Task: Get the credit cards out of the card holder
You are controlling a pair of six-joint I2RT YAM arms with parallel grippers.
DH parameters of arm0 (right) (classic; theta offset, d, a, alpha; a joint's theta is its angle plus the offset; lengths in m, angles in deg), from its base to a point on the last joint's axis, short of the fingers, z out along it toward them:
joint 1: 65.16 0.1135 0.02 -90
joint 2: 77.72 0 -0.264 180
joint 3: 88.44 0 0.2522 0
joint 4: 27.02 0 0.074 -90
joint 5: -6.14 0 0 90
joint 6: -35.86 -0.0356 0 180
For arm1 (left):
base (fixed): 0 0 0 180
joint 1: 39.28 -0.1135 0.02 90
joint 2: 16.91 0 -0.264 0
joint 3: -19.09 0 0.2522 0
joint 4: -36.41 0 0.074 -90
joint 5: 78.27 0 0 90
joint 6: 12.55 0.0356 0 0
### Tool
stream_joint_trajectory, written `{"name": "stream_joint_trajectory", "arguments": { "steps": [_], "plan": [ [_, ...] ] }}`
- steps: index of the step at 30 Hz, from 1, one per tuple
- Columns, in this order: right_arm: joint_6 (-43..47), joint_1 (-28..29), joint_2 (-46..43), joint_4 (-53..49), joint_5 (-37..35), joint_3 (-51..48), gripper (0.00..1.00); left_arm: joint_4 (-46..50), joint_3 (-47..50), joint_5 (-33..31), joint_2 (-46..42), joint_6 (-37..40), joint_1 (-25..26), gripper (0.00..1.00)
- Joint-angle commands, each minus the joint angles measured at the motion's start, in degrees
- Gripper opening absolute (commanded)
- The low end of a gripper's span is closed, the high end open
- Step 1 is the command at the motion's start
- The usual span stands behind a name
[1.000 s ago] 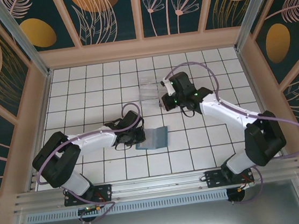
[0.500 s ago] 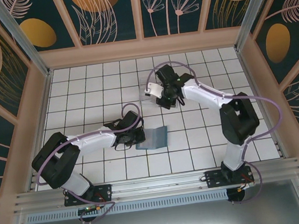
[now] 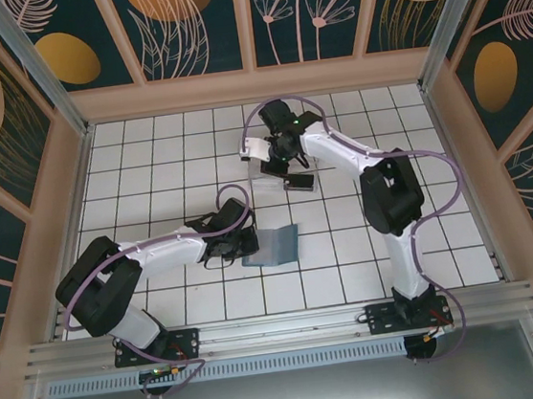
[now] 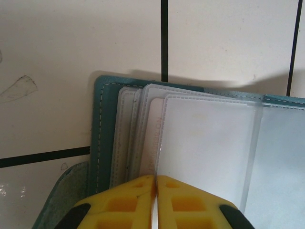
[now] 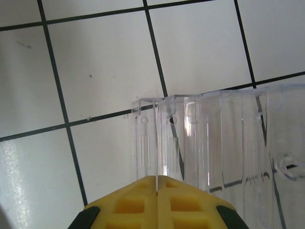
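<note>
The teal card holder [image 4: 102, 133] lies open on the tiles, its clear pockets fanned out. My left gripper [image 4: 156, 176] is shut on the edge of one clear pocket leaf [image 4: 209, 143]. A pale card with embossed lettering [image 4: 153, 138] sits in the pocket beside it. From above, the card holder [image 3: 274, 246] lies mid-table with the left gripper [image 3: 243, 247] at its left edge. My right gripper [image 5: 157, 177] is shut above the clear plastic tray [image 5: 214, 138]. A small black rectangle, seemingly a credit card [image 3: 298, 183], rests at the tray's near right corner.
The clear tray [image 3: 265, 173] stands two tiles beyond the card holder, with the right gripper [image 3: 276, 163] over its far side. White tiled floor [image 3: 148, 174] spreads to the left and right. Wooden walls [image 3: 254, 85] enclose the table.
The right arm has swung left and away, its wrist moving from the tray's right side to its far side. The left arm and card holder have not moved.
</note>
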Motion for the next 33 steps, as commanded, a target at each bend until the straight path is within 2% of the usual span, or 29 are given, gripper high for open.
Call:
{"name": "stream_joint_trajectory", "arguments": {
  "steps": [1,13,25,33],
  "plan": [
    [2.36,-0.42,2.3,-3.26,0.86,2.95,0.0,5.72,2.37,-1.8,0.53,0.8,-0.23,0.11],
    [2.44,-0.63,5.83,-10.39,0.41,5.39,0.0,5.75,2.03,-1.76,0.62,0.67,-0.28,0.11],
    [0.92,-0.31,6.29,-12.62,-1.82,4.59,0.0,5.73,1.63,-1.63,0.77,0.4,-0.21,0.1],
    [1.23,0.84,8.86,-11.26,-4.4,6.44,0.15,5.8,1.52,-1.54,0.8,0.09,-0.23,0.1]
  ]
}}
